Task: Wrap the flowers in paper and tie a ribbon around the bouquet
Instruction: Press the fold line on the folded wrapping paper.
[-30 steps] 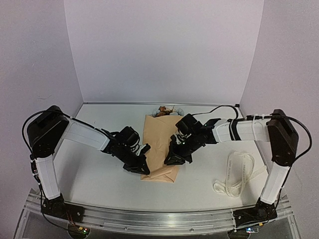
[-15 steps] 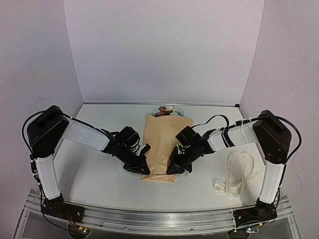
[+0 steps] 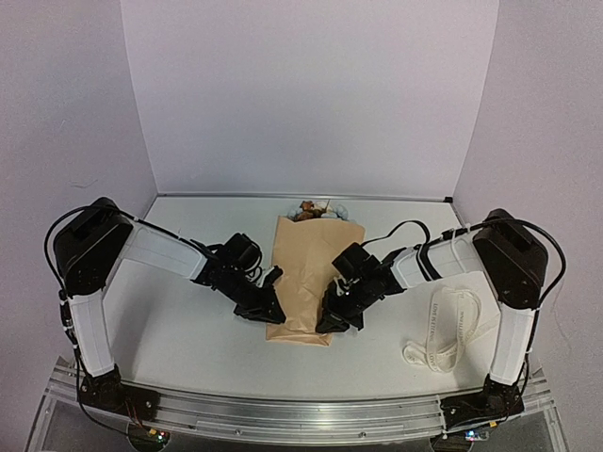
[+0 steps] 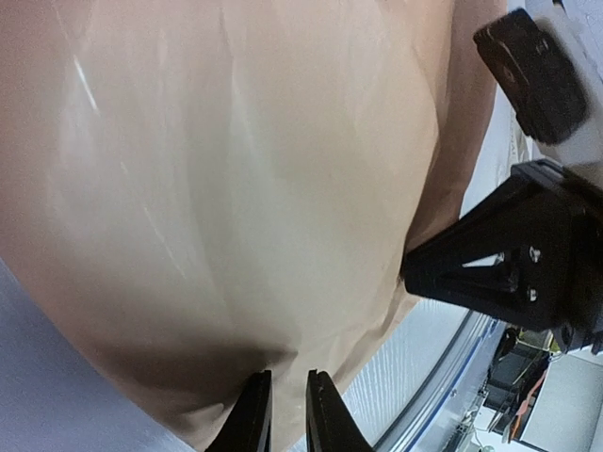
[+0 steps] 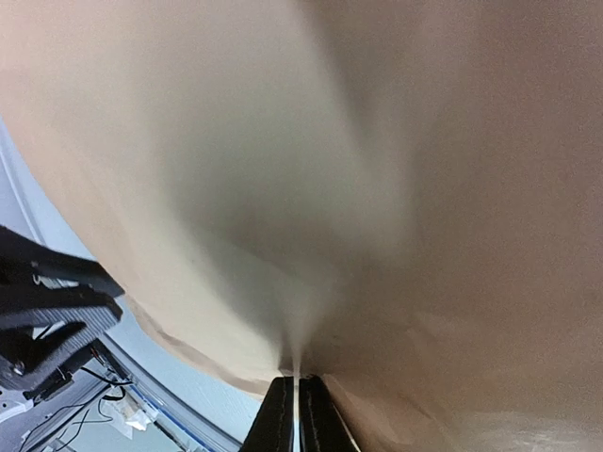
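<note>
Paper (image 3: 303, 268) lies folded into a long packet on the table (image 3: 188, 330). Its long axis runs from the near edge toward the back wall, leaning slightly to the right at the far end. The flowers (image 3: 316, 209) point away from the arms. Only a small cluster of blooms shows past the paper's far end, too small to tell apart, and the stems are hidden inside the wrap.

The left gripper (image 3: 273, 314) sits at the paper's near left corner. In the left wrist view its fingertips (image 4: 256, 395) stand a narrow slit apart right at the paper's edge. Whether they pinch the sheet or only lie against it cannot be told.

The right gripper (image 3: 332, 323) is at the paper's near right corner. In its wrist view the fingers (image 5: 275, 414) are pressed together on the sheet's edge, and a crease in the paper runs straight into them.

Both wrist views are filled with blurred peach surface, so little else can be made out there.

The ribbon (image 3: 450, 325) lies in loose loops well to the right of the paper, apart from both grippers.
</note>
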`<state>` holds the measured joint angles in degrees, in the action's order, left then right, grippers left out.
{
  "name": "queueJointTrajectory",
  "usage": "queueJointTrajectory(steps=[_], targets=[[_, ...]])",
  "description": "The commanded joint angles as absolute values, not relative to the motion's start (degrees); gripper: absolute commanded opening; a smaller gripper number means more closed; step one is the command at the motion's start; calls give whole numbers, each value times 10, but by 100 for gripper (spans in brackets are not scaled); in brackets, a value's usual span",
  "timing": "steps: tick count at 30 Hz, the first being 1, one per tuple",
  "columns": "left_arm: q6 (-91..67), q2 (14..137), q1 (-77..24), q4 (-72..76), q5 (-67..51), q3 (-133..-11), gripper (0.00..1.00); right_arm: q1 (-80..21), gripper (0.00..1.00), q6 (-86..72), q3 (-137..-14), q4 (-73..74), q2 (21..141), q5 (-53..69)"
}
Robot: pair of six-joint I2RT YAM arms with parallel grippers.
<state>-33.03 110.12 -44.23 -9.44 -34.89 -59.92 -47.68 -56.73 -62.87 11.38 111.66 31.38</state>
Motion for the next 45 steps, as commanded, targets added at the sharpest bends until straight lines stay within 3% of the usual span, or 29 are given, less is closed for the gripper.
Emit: queueJointTrajectory(steps=[1,20,30,38,45], targets=[[-335,1138,-422,-80,-357,-644,15,-479,3,-554,-630,113,1135,315],[-370,1260,-302,-84,-418,-789,19,-473,3,-538,-614,113,1135,328],[-354,1369,-244,-139,-461,-964,20,-470,2,-534,-606,113,1138,338],[-379,1487,-224,-174,-483,-1180,23,-468,2,-538,-609,113,1144,344],[-464,1546,-202,-104,-480,-1275,24,-467,2,-540,-609,113,1146,346]])
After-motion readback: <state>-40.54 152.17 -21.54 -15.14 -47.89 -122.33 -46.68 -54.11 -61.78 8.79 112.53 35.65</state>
